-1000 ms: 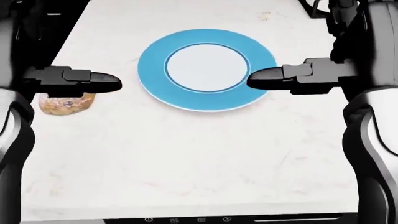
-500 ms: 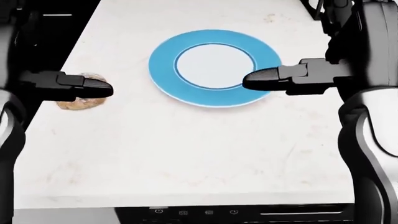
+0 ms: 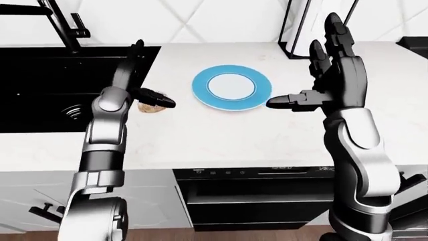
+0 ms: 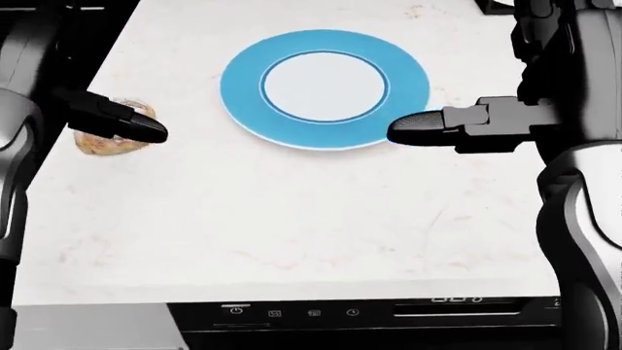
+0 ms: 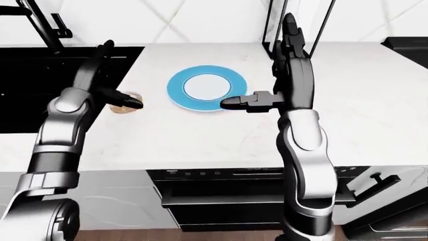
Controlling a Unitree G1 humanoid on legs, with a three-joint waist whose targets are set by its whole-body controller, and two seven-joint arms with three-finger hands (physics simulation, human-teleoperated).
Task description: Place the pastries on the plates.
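Observation:
A blue-rimmed plate (image 4: 240, 91) with a white centre lies on the white counter. To its left a brown pastry (image 4: 102, 144) rests near the counter's left edge. My left hand (image 3: 145, 82) is open: its fingers point up, and its thumb (image 4: 131, 124) slants across the pastry's top and hides part of it. Whether the thumb touches the pastry cannot be told. My right hand (image 3: 307, 75) is open too, fingers raised, with its thumb (image 4: 418, 130) hovering at the plate's lower right rim. Neither hand holds anything.
A black sink (image 3: 46, 85) with a dark faucet (image 3: 63, 22) lies left of the pastry. A dark-framed stand (image 3: 299, 27) rises at the counter's top right. An appliance control strip (image 4: 311, 312) runs under the counter's near edge.
The whole picture has shifted a little, so the camera moved. My left thumb now slants down over the pastry instead of lying level. The right hand has dropped slightly in view.

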